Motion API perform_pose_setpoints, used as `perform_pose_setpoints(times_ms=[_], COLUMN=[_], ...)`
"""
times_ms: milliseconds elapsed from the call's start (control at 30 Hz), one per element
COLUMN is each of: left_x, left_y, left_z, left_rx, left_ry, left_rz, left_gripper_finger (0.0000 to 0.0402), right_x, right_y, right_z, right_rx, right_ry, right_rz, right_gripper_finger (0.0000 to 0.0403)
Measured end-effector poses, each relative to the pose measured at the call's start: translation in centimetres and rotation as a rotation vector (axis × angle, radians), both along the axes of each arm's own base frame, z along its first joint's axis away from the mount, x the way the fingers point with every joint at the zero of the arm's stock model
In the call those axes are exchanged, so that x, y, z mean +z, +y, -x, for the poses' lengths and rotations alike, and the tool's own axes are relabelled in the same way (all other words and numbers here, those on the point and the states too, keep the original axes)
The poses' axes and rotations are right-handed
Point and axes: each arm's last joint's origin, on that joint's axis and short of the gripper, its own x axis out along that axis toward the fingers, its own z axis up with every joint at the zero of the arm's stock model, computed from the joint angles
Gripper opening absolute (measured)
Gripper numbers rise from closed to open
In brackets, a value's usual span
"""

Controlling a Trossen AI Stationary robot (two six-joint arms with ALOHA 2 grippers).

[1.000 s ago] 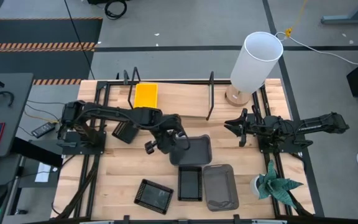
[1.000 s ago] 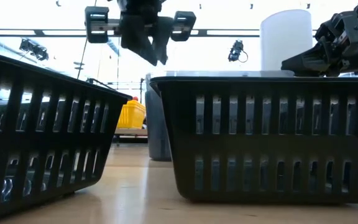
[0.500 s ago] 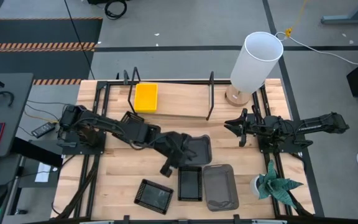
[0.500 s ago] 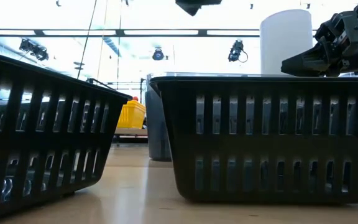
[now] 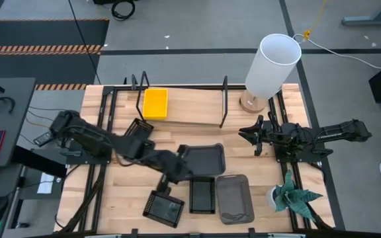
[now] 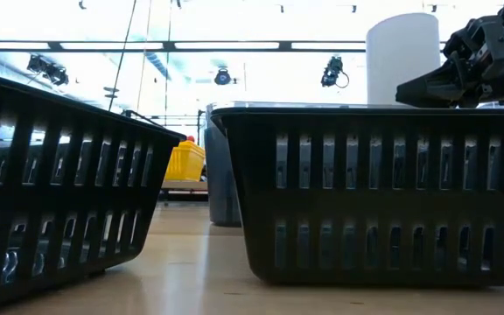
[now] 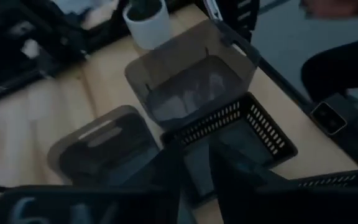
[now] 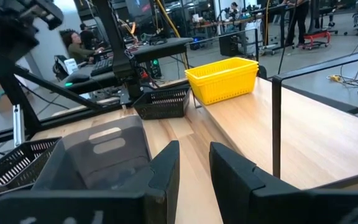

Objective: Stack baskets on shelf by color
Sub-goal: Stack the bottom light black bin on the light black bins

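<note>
A yellow basket point(image 5: 155, 104) lies flat on the shelf point(image 5: 190, 116), with a black mesh basket point(image 5: 136, 132) beside the shelf's left end. On the table stand two grey baskets point(image 5: 202, 158) point(image 5: 235, 198) and two black mesh baskets point(image 5: 202, 195) point(image 5: 164, 208). My left gripper point(image 5: 166, 190) hangs open above the gap between the two near black baskets and touches nothing. In its wrist view the fingers frame a black basket point(image 7: 235, 134) below. My right gripper point(image 5: 247, 135) waits open at the table's right side, above the wood.
A tall white cylinder lamp point(image 5: 270, 66) stands at the far right corner. A potted plant point(image 5: 290, 195) sits at the near right. The shelf's black uprights point(image 5: 225, 99) rise at the far side. People sit at desks point(image 8: 79, 43) beyond the table.
My left gripper has moved from the left rim of the far grey basket toward the table's near edge, ending above the two black baskets. It has risen out of the low view. The baskets and my right arm have kept still.
</note>
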Motion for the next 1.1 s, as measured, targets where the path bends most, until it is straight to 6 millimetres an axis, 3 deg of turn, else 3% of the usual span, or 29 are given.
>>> perform_pose_setpoints(times_ms=[333, 533, 700, 833, 1000, 1100], left_x=[-2.9, -3.7, -3.9, -4.4, -6.0, -6.9], left_y=[2.2, 3.3, 3.9, 4.4, 5.4, 6.0], left_z=[6.5, 9.9, 12.8, 14.8, 17.0, 18.3], left_rx=[0.097, 0.174, 0.231, 0.245, 0.289, 0.315], left_ry=[-0.079, -0.138, -0.211, -0.277, -0.312, -0.331], left_rz=[0.118, 0.158, 0.176, 0.244, 0.321, 0.375], left_gripper_finger=[0.0049, 0.0048, 0.0048, 0.0048, 0.0048, 0.0048], right_x=[0.2, 2.1, 3.2, 3.3, 3.2, 4.1], right_y=[0.0, 0.0, 0.2, 0.9, 2.0, 2.8], right_z=[-0.1, 0.0, 0.2, -0.7, -2.5, -3.6], right_rx=[-0.001, 0.0, 0.091, 0.264, 0.241, 0.235], right_ry=[-0.02, -0.219, -0.357, -0.24, 0.035, 0.176], right_rz=[-0.004, -0.023, -0.158, -0.239, -0.316, -0.342], right_gripper_finger=[0.0093, 0.0093, 0.0093, 0.0093, 0.0093, 0.0093])
